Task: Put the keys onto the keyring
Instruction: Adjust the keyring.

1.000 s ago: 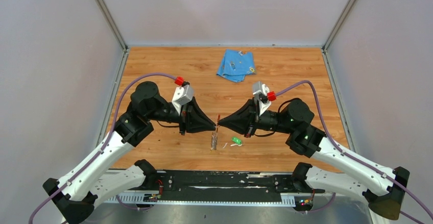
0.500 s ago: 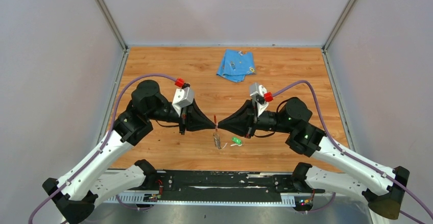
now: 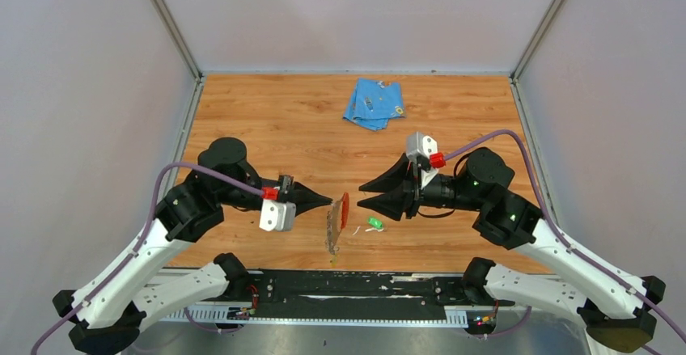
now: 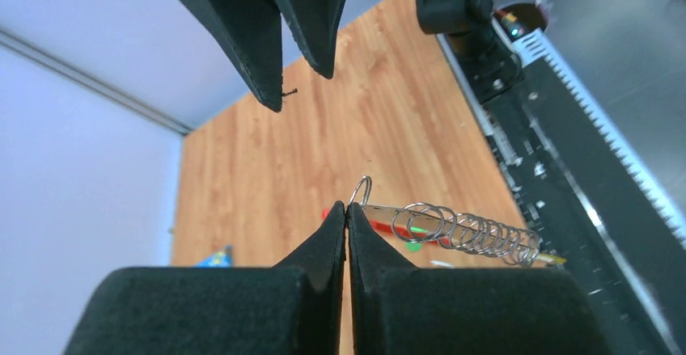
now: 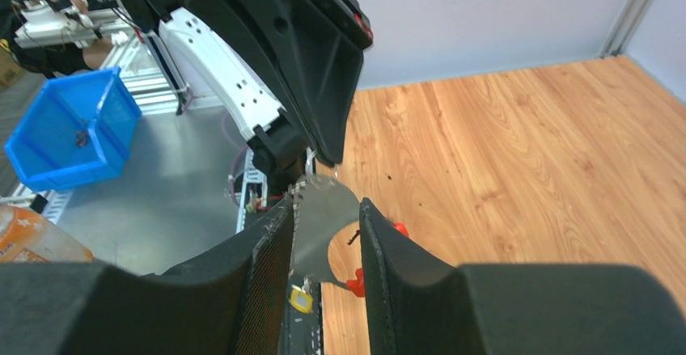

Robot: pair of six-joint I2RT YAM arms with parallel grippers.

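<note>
One flat, silvery keyring (image 3: pixel 333 227), red-edged and wire-coiled, hangs clenched in my left jaws; right jaws gape apart; probably the green key (image 3: pixel 374 223) beside.

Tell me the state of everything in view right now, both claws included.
left claw: shut on the keyring.
right claw: open, holding nothing.
keyring: hanging from the left claw.
green key: lying loose on the table, off the keyring.
blue cloth: folded, lying at the far side.
</note>
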